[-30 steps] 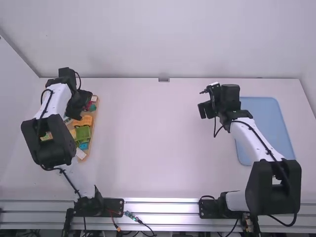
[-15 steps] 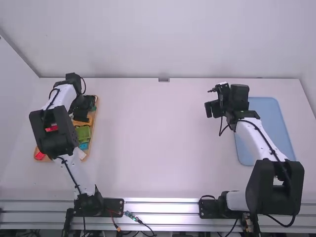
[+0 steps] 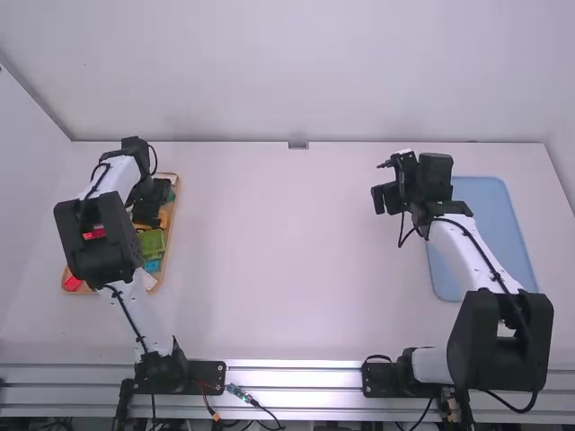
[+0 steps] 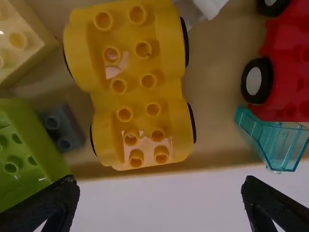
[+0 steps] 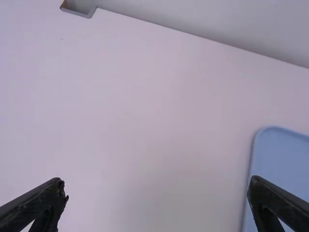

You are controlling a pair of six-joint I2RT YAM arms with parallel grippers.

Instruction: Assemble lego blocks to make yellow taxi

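And here at the table [image 3: 278, 260], the left gripper [image 3: 149, 205] is hovering over the tray [image 4: 212, 116] of blocks. Its fingers are standing wide open, and just ahead of them the yellow wheeled piece [image 4: 135, 92] is sitting in the tray, studs facing the gripper. Over on one finger's side, a green block [image 4: 29, 159] is lying, with a small dark grey brick [image 4: 60, 128] squeezing in between it and the yellow. Farther from that same finger, a cream block [image 4: 19, 43] is resting. On the other finger's side, a clear teal piece [image 4: 280, 140] is lying right up by a red wheeled piece [image 4: 289, 72]. A white piece [image 4: 207, 7] is poking in beyond the yellow one.

Across to the right gripper [image 3: 379, 199]: it's hanging well apart from the blocks, its fingers spreading wide too. A light blue tray [image 3: 490, 215] is lying to that gripper's right, while open tabletop is stretching off to its left.
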